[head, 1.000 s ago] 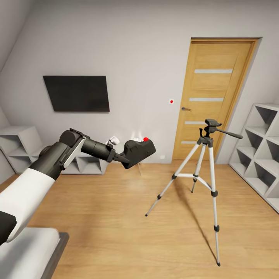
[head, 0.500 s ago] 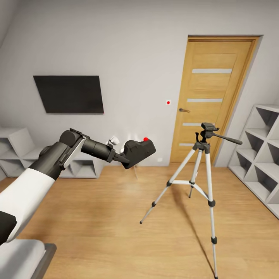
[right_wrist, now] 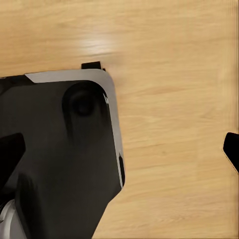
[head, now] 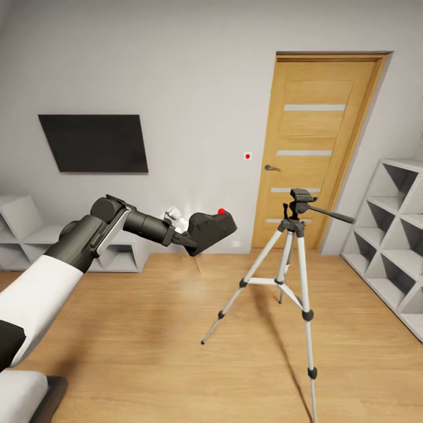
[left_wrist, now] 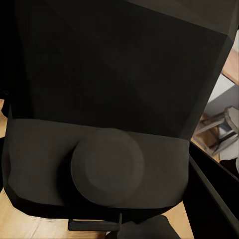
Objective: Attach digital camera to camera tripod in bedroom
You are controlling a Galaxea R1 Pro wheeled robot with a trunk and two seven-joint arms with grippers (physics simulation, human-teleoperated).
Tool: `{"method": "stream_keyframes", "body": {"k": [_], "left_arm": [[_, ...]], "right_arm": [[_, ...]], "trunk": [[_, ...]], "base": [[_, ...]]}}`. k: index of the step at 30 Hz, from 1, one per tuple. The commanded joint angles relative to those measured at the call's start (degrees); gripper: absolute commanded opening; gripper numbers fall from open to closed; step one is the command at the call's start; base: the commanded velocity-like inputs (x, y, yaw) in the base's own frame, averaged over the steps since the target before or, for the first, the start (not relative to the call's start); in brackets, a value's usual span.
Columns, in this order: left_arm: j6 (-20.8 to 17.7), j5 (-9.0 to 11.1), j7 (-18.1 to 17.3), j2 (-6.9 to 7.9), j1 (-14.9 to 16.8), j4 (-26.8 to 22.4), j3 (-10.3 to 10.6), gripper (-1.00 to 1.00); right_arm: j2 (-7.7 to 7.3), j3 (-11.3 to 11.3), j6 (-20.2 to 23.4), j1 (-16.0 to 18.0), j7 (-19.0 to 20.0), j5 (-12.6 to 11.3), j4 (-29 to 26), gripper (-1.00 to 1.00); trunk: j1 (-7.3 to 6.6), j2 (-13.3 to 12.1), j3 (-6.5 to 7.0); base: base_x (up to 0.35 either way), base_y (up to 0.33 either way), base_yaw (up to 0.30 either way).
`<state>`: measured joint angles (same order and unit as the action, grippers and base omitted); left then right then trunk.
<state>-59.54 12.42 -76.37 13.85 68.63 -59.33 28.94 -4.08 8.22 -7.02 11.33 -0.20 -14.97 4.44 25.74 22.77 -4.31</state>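
My left claw (head: 183,241) pinches the matte-black digital camera (head: 210,231), red button up; the camera tripod (head: 292,265) stands apart, one foot cut off.

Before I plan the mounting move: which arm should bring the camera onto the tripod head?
Left. Its gripper already holds the digital camera, raised near the height of the camera tripod head. The right wrist view looks down at the floor.
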Motion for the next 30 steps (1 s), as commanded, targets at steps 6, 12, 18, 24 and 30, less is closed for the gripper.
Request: {"method": "stream_keyframes", "body": {"k": [6, 12, 18, 24, 30], "left_arm": [[-0.5, 0.2, -0.1, 0.04, 0.1, 0.0, 0.1, -1.00], [-0.5, 0.2, -0.1, 0.06, 0.1, 0.0, 0.2, -1.00], [-0.5, 0.2, -0.1, 0.11, 0.1, 0.1, 0.2, -1.00], [-0.5, 0.2, 0.0, 0.08, 0.1, 0.2, 0.2, -1.00], [-0.5, 0.2, 0.1, 0.00, 0.1, 0.1, -0.6, -1.00]], "right_arm": [[0.03, 0.5, -0.4, 0.1, 0.0, -0.5, 0.2, 1.00], [0.03, 0.5, -0.4, 0.1, 0.0, -0.5, 0.2, 1.00], [0.03, 0.5, -0.4, 0.1, 0.0, -0.5, 0.2, 1.00], [0.03, 0.5, -0.4, 0.1, 0.0, -0.5, 0.2, 1.00], [0.03, 0.5, -0.4, 0.1, 0.0, -0.5, 0.2, 1.00]], "trunk": [[0.04, 0.1, -0.13], [0.04, 0.1, -0.13], [0.04, 0.1, -0.13], [0.04, 0.1, -0.13], [0.04, 0.1, -0.13]], "base": [[0.002, -0.324, 0.000], [0.000, -0.326, 0.000], [0.098, -0.303, 0.000], [0.114, -0.113, 0.000], [0.019, -0.017, 0.000]]}}
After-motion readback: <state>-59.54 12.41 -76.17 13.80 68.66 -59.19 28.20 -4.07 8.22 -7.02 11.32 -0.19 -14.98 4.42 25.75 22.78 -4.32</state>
